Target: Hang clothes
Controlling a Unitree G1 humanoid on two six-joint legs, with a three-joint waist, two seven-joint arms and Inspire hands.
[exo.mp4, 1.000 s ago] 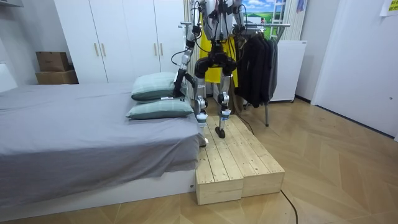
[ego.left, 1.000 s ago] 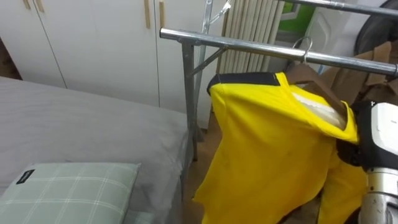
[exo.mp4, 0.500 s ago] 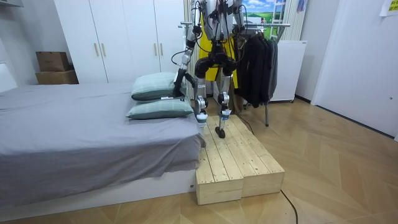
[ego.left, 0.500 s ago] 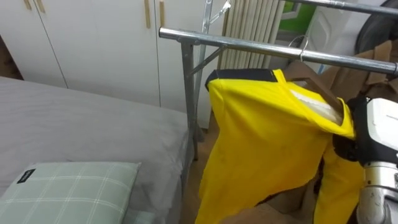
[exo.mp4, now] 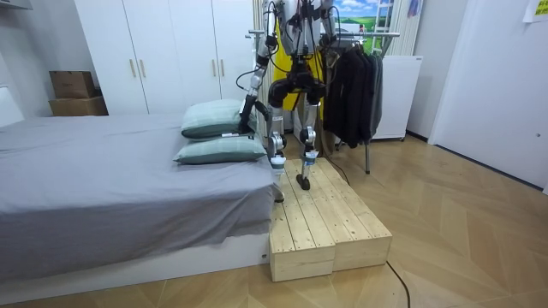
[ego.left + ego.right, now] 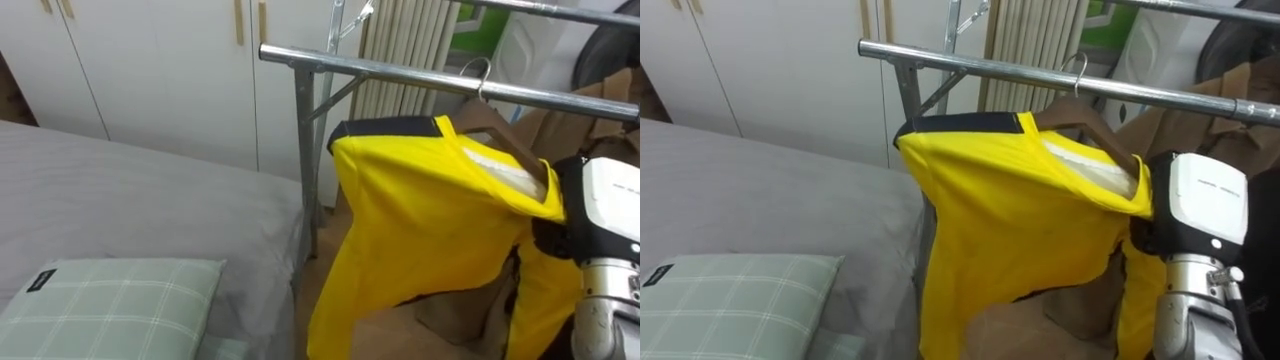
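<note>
Right arm: rises steeply from the lower right, forearm near upright.
Right hand [image 6: 608, 205]: held high, white back turned to the head camera.
Left arm: hangs down, elbow slightly bent.
Left hand [image 5: 245, 120]: low at the robot's side.
Stance: upright, back to the room camera.

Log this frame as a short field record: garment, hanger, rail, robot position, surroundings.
garment: yellow shirt, draped on a wooden hanger
hanger hook: looks looped over the metal rail
right arm: close beside the shirt, at the view's lower right
robot: stands on a wooden platform, facing the rack
nearby: grey bed with a checked pillow; dark clothes further along the rack
</note>
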